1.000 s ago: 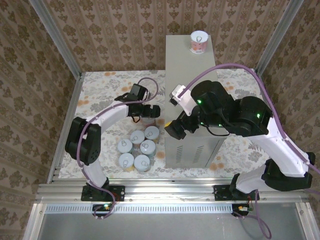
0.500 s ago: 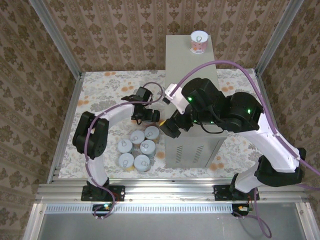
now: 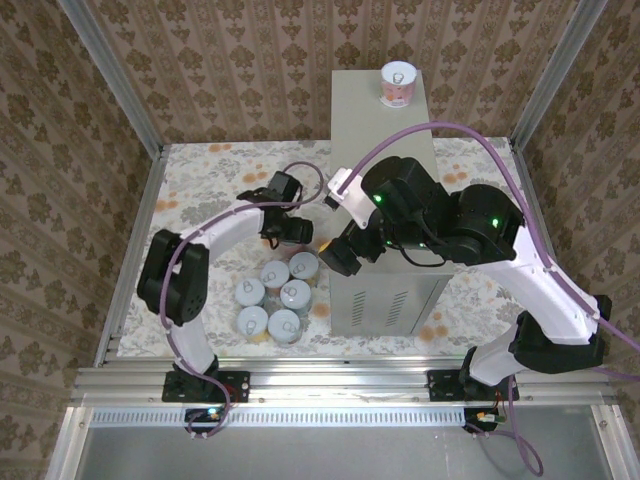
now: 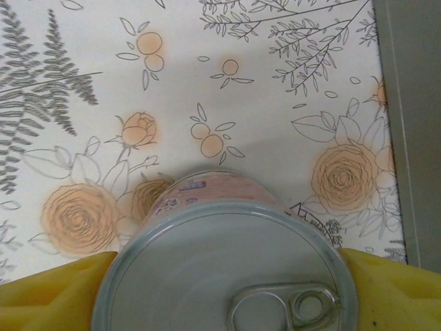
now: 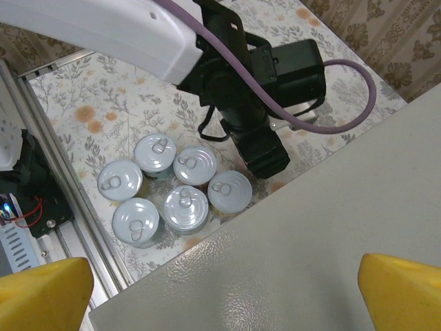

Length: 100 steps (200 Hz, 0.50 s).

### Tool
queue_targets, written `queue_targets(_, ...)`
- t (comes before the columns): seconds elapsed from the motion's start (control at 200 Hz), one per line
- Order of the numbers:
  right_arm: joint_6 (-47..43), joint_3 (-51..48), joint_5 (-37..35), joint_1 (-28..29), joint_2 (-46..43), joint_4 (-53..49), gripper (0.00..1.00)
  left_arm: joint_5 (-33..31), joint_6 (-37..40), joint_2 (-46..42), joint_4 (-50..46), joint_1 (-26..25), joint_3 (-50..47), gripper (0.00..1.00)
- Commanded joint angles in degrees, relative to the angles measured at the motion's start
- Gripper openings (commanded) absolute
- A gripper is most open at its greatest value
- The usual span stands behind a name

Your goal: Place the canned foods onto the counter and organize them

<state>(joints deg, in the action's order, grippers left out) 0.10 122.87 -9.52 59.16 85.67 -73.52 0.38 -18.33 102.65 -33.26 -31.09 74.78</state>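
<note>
Six small silver-lidded tins [image 3: 295, 293] stand clustered on the floral floor [image 3: 200, 190], left of the tall grey metal counter [image 3: 375, 130]. Just beyond, the left gripper [image 4: 224, 293] is closing around a pink-labelled tin [image 4: 220, 262]; the right gripper [image 5: 220, 296] hangs spread wide, empty, over the counter's near end. Another pink tin [image 3: 397, 85] stands at its far end.

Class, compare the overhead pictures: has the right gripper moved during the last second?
Yes. The right gripper has shifted left across the counter, nearer its left edge and the left gripper, whose jaws are closing around a can.
</note>
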Motion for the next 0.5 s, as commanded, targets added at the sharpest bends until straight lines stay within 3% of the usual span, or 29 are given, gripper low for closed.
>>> queue_targets(0.0, -1.09, -1.80, -1.61, 0.41, -1.95, 1.14, 1.00, -1.11, 2.23, -6.48, -3.47, 0.54, 2.40, 0.77)
queue_targets(0.28, -2.53, -9.79, -2.06, 0.43, -7.83, 6.55, 1.00, 3.22, 7.06, -17.25, -10.91, 3.32, 6.75, 0.76)
queue_targets(0.495, -5.73, -18.97, -2.46, 0.27, -13.19, 13.23, 1.00, 16.23, 11.30, -25.48, -16.55, 7.12, 11.71, 0.74)
